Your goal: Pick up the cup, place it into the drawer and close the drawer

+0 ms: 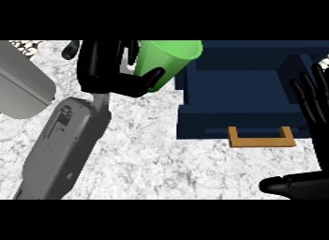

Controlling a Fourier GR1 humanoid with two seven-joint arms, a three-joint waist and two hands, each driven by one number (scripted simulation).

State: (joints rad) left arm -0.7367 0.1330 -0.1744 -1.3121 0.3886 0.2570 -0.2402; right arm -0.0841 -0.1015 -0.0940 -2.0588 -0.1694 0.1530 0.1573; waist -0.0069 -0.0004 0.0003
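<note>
A green cup (172,58) hangs tilted above the counter at the top middle, its rim toward the right. My left hand (111,65) is shut on the cup, fingers and thumb curled round its left side, hiding part of it. Just right of the cup stands the dark blue drawer (244,101), pulled open, with a wooden handle (261,138) on its front. The cup's right edge overlaps the drawer's left wall in the view. My right hand (324,140) rests open at the right edge, fingers up, beside the drawer's right wall.
A grey rounded object (14,82) lies at the left edge of the marbled counter (160,159). My left forearm (66,145) crosses the lower left of the counter.
</note>
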